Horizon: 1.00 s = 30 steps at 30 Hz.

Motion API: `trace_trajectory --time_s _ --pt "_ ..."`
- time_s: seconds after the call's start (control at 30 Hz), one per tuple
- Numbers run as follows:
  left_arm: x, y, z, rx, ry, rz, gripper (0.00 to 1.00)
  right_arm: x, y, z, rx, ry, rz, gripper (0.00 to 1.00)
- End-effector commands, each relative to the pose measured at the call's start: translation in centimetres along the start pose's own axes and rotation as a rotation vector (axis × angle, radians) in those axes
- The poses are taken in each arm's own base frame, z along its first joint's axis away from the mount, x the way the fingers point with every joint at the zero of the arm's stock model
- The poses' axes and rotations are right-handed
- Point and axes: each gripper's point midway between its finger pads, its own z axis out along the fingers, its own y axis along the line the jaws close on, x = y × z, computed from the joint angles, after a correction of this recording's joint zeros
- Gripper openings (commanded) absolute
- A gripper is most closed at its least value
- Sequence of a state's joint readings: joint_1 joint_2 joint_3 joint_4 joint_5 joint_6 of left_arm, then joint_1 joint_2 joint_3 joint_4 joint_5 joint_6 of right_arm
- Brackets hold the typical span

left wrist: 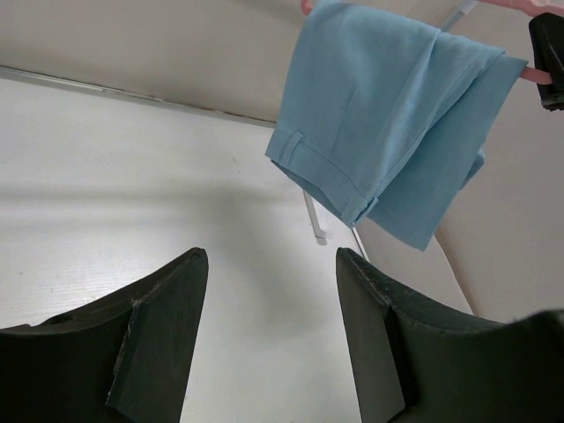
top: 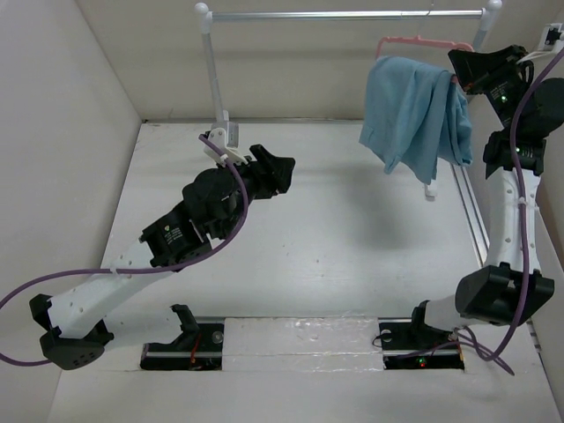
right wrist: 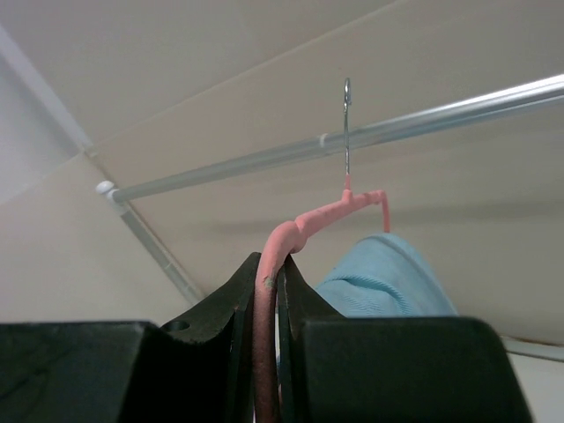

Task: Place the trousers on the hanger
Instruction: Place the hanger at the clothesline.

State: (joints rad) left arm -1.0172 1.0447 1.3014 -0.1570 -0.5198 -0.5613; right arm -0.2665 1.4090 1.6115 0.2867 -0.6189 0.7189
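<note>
I clamp the right gripper on the hanger to steady the draped trousers by the rail; the left gripper hovers open, empty.

Wrinkled light-blue fabric trousers drape over a thin pink hanger, just beside the right end effector, above the white worktop.

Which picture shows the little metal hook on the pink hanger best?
The right wrist view: the thin metal hook stands sharp above the thin pink hanger, crossing the silver rail. The top view barely shows it, and the left wrist view cuts it off.
</note>
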Motion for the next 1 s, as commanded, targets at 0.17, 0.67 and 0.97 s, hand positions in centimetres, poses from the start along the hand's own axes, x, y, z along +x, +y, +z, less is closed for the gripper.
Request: trace_trajectory --time_s 0.17,0.67,0.97 --pt "-0.6 0.1 -0.2 -0.006 -0.014 0.001 0.55 -7.9 1.2 -1.0 -0.035 -0.271 -0.157 0.0" --pt "3.9 0.5 1.9 -0.019 0.085 0.033 0.58 -1.5 -8.4 -1.0 0.229 -0.12 -0.167 0.0" --pt "6.2 0.2 3.2 -0.018 0.15 0.056 0.77 3.0 -9.6 -3.8 0.299 0.021 -0.156 0.65"
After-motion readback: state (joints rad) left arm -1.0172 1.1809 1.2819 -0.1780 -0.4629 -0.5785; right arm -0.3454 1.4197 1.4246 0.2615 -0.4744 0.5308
